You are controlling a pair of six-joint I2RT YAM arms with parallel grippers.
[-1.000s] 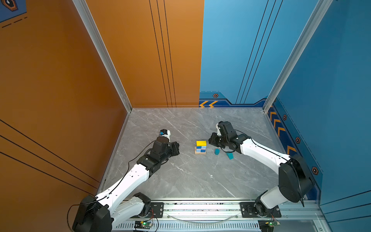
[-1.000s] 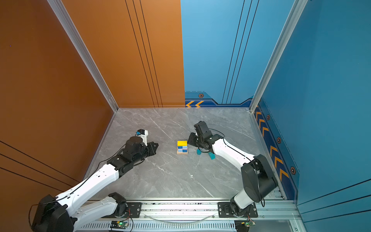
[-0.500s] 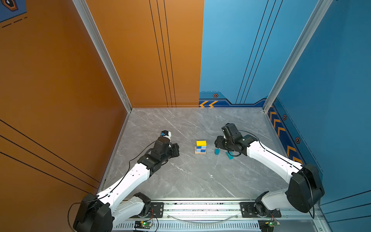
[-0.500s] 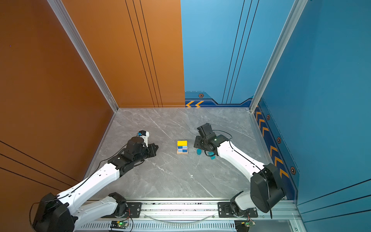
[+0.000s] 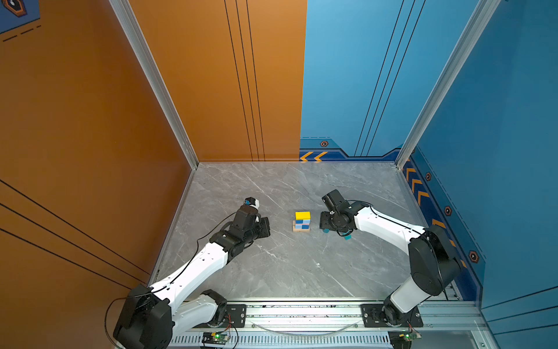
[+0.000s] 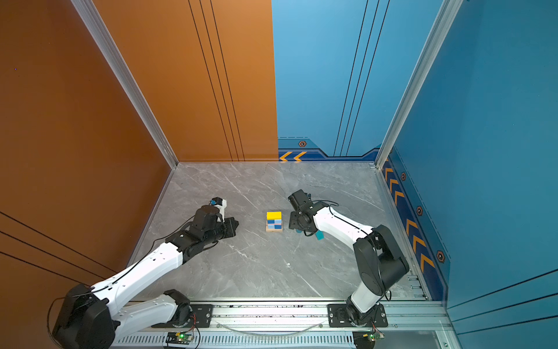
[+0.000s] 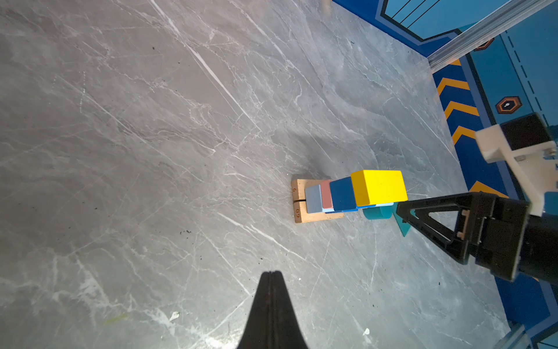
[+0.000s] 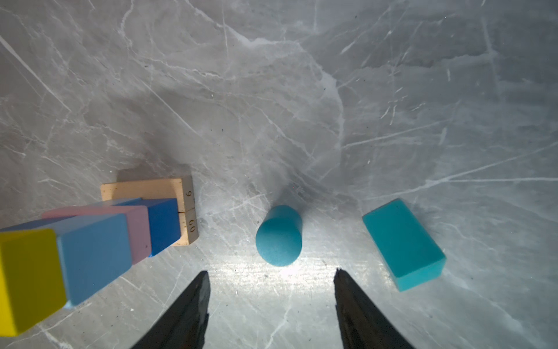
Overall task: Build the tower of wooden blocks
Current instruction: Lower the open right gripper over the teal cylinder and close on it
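The right gripper (image 8: 271,273) has just opened over the round teal wooden block (image 8: 278,238), ready to grab it. The left gripper (image 7: 271,275) is closed and empty.

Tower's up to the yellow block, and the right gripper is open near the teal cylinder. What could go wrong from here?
The teal cylinder sits close beside the tower; the right gripper, jaws open wide, could clip the stack while closing on it. The cylinder is round and might slip or roll out of the jaws. The tower is narrow, so pressing a piece onto the yellow block could topple it.
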